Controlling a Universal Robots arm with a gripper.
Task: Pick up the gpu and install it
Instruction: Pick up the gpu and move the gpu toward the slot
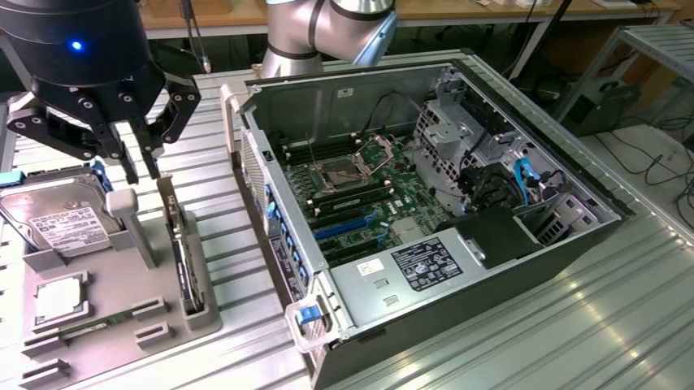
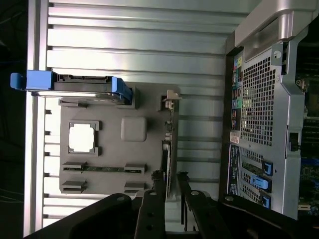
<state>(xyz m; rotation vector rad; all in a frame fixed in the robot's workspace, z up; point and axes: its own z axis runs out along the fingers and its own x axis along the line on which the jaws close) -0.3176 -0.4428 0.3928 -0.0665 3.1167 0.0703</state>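
Steel tower case (image 1: pixel 314 101) lies open mid-surface. Toward the surface's edge at the exterior view's left, a grey holder (image 1: pixel 117 280) carries the gpu (image 1: pixel 181 252), standing on edge. The gripper (image 1: pixel 143 175), slightly spread, hangs astride its top edge; closing off-centre could tilt or jam the card.

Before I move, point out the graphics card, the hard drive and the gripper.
graphics card (image 1: pixel 178 237): exterior view, on its upturned top edge.
hard drive (image 1: pixel 54 219): exterior view, on its silver top face.
gripper (image 1: pixel 143 174): exterior view, midway between its fingertips.
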